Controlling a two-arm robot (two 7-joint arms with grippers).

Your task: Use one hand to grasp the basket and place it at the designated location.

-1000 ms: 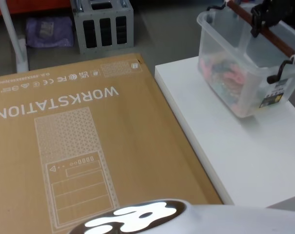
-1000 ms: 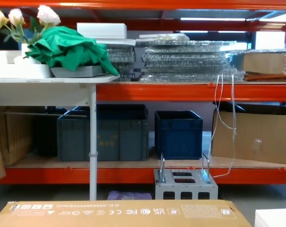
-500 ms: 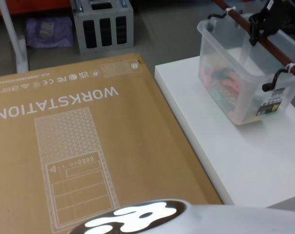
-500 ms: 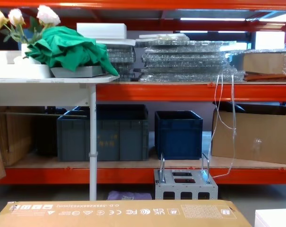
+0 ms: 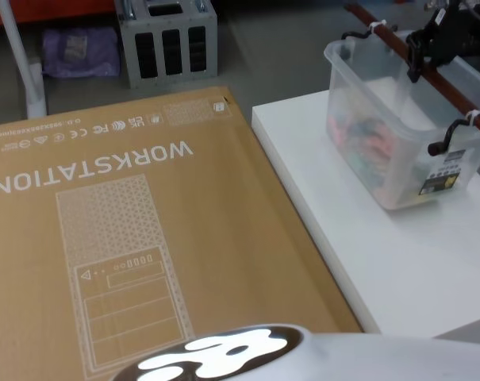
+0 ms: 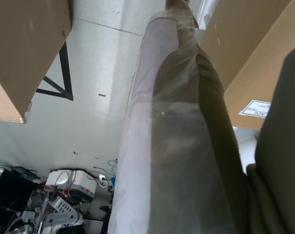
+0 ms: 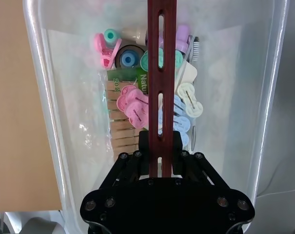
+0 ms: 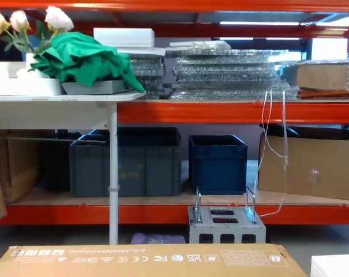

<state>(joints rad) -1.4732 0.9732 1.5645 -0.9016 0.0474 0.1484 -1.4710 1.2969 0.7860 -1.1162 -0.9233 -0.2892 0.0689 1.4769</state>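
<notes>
Finding the basket sitting a touch farther toward 4 o'clock than half a second ago, its handle sloping a little differently. Locating it at 2 o'clock in the head view, over the far part of the white table, and failing to tell whether its base is touching the top. Seeing the right claw at 1 o'clock there, gripping the bar near its middle.

Getting from the right wrist view what the head view is blurring: the right claw pinching the slotted reddish-brown handle between its black fingers, and, below the bar, pink, blue and cream clothes pegs lying on the floor of the basket. Looking, in the chest view, across the near edge of the cardboard box to the blue crates on the low shelf. Catching, in the left wrist view, a plastic-wrapped column close up.

Losing the far rim of the basket past the frame edge at 3 o'clock in the head view.

Showing frosted clear walls, a thick rim, white zip ties fastening the bar to black hooks, and a dark label on the near end.
</notes>
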